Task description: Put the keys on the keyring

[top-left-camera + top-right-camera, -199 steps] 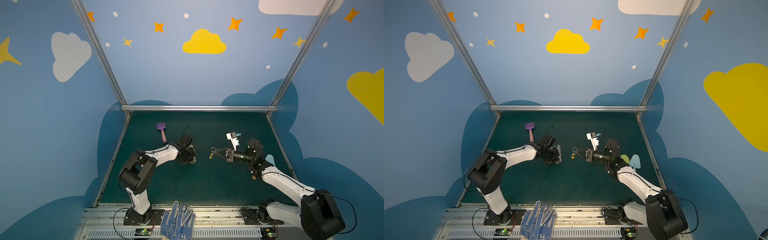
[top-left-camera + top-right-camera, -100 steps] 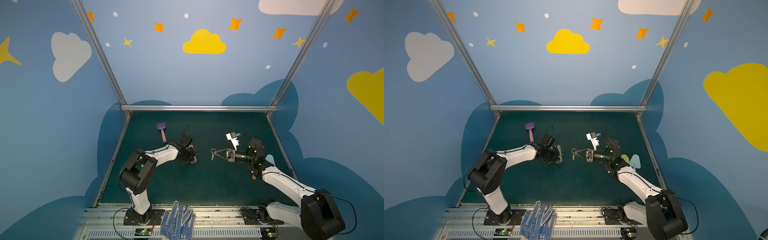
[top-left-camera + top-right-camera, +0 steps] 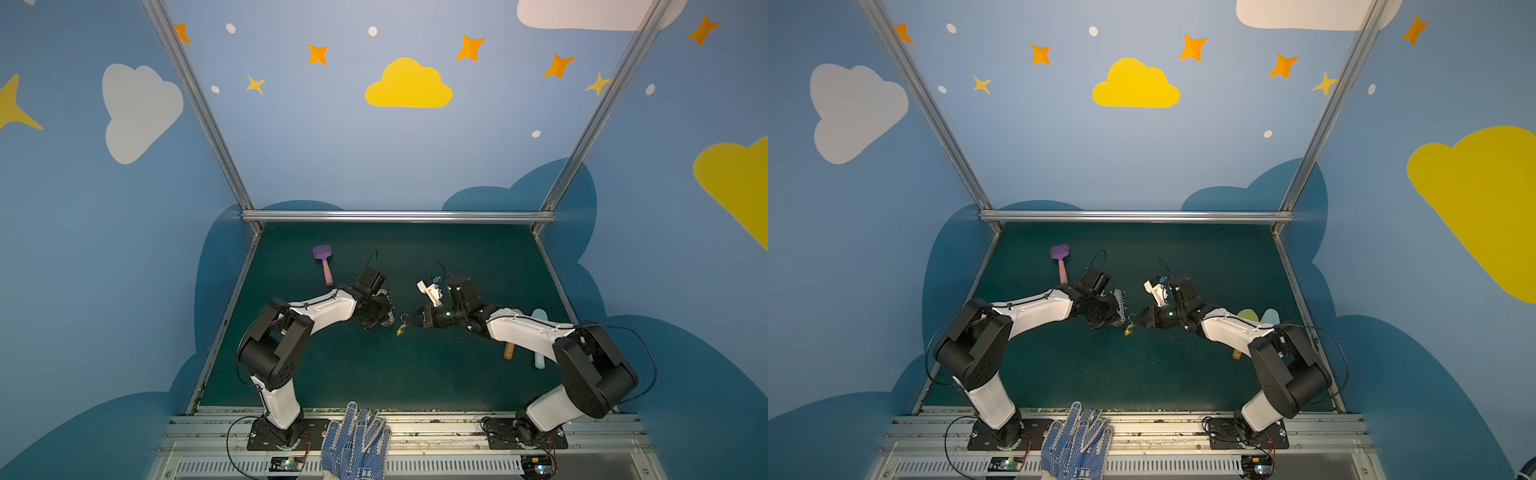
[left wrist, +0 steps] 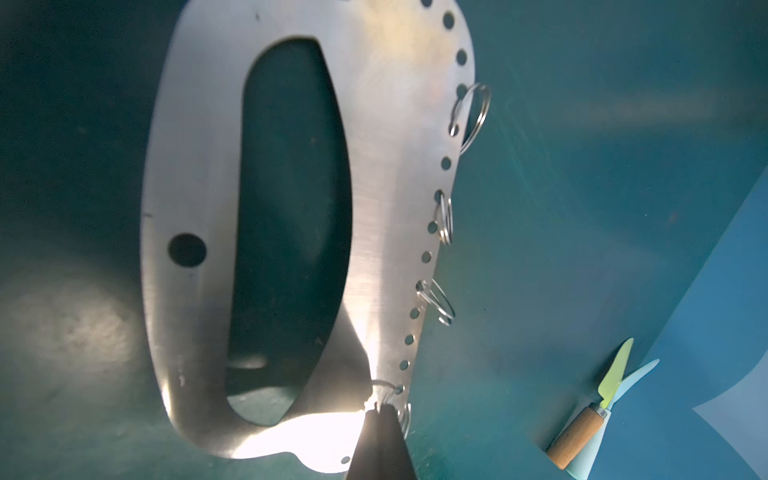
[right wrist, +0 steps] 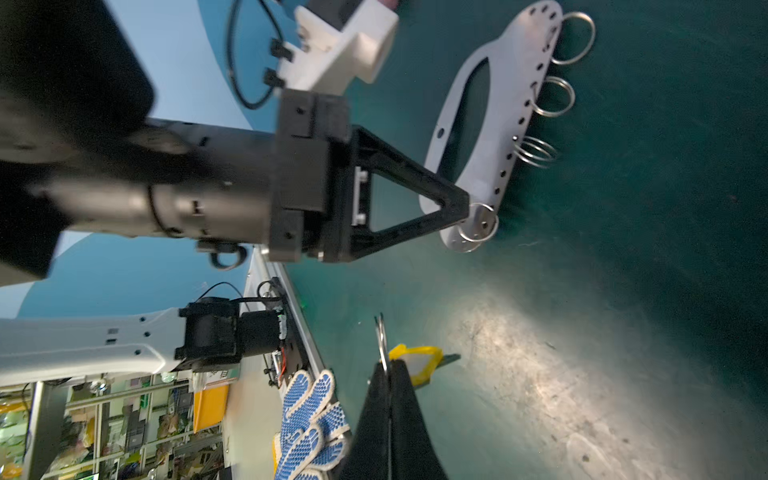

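Observation:
The keyring (image 4: 199,174) is a flat grey plate with a long slot and small rings along one edge. It is lifted off the mat and shows in both top views (image 3: 389,296) (image 3: 1120,302). My left gripper (image 4: 379,409) (image 5: 468,207) is shut on one small ring at the plate's end. My right gripper (image 5: 388,365) (image 3: 411,322) is shut on the split ring of the keys (image 5: 417,360). Their yellow tag hangs below the tips (image 3: 400,330) (image 3: 1128,330). The keys hang a short gap to the right of the plate, not touching it.
A purple spatula (image 3: 323,259) lies at the back left of the green mat. Wooden-handled and pale blue spatulas (image 3: 539,353) (image 4: 582,428) lie under my right arm. Blue-dotted gloves (image 3: 355,440) rest on the front rail. The walls stand close on three sides.
My right gripper has carried the keys leftwards, closer to the plate. The left arm and the plate have hardly moved.

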You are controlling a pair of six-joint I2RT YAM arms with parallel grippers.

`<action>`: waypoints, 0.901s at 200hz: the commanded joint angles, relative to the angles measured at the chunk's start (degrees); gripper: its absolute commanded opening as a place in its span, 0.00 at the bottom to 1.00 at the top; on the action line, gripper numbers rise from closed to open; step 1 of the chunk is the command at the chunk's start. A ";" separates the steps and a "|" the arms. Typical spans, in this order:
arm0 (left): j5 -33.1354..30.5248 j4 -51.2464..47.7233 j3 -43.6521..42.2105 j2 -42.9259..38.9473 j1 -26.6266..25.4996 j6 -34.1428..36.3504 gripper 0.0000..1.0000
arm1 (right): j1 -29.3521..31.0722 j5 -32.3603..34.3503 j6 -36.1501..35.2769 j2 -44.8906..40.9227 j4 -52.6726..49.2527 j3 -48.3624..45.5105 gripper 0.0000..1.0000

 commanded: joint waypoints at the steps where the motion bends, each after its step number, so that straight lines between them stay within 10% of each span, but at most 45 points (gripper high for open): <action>1: -0.34 -0.16 0.27 -1.96 0.28 -0.35 0.04 | 0.95 4.55 -1.36 3.07 -4.36 2.75 0.00; 180: 0.54 0.71 0.37 -1.63 0.28 -1.05 0.04 | 5.96 18.43 1.38 12.18 -7.59 9.66 0.00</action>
